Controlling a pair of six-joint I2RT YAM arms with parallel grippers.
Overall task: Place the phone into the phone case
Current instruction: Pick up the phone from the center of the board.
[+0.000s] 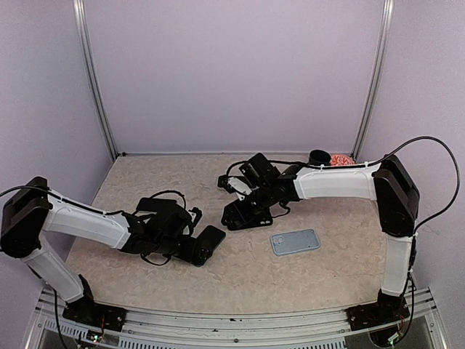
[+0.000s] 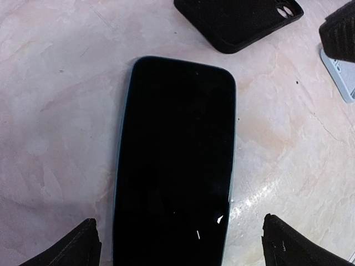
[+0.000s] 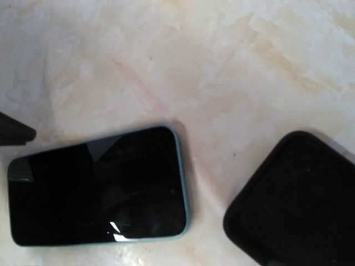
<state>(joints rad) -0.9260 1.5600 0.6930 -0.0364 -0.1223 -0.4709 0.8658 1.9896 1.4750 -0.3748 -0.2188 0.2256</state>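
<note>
The phone (image 2: 175, 160) lies flat on the table, black screen up, with a thin teal rim. My left gripper (image 2: 180, 244) is open and straddles its near end; both fingertips (image 2: 72, 249) stand clear of its sides. The same phone (image 1: 211, 241) sits left of centre in the top view and appears in the right wrist view (image 3: 97, 185). The black phone case (image 2: 238, 22) lies just beyond it, and its corner (image 3: 299, 199) fills the lower right of the right wrist view. My right gripper (image 1: 242, 209) hovers over the phone case (image 1: 243, 216); its fingers are out of its own camera's view.
A light grey-blue case (image 1: 295, 241) lies flat to the right of the black case, and its edge (image 2: 338, 75) shows in the left wrist view. A black cup (image 1: 320, 156) and a red object (image 1: 341, 159) stand at the back right. Walls close the table (image 1: 182, 182) on three sides.
</note>
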